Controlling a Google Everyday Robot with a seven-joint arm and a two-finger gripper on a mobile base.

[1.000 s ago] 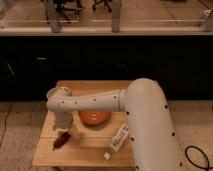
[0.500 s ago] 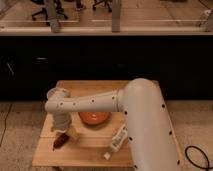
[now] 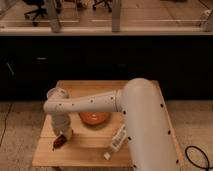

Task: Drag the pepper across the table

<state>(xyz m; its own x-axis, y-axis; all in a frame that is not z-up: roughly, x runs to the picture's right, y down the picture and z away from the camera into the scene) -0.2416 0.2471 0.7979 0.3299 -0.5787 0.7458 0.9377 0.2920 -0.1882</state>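
Observation:
The small dark reddish-brown pepper [image 3: 59, 142] lies near the front left of the light-wood table [image 3: 90, 152]. My gripper [image 3: 63, 135] hangs from the white arm [image 3: 95, 104] and comes down right onto the pepper's upper end, touching or nearly touching it. The arm reaches across the table from the right, over the orange bowl.
A round orange bowl [image 3: 95, 118] sits mid-table, just right of the gripper. A clear plastic bottle [image 3: 116, 142] lies on its side at the front right. A dark counter with glass panels stands behind the table. A black cable [image 3: 197, 155] lies on the floor at right.
The gripper has lowered a little toward the pepper at the front left. The pepper, bowl and bottle stay where they were.

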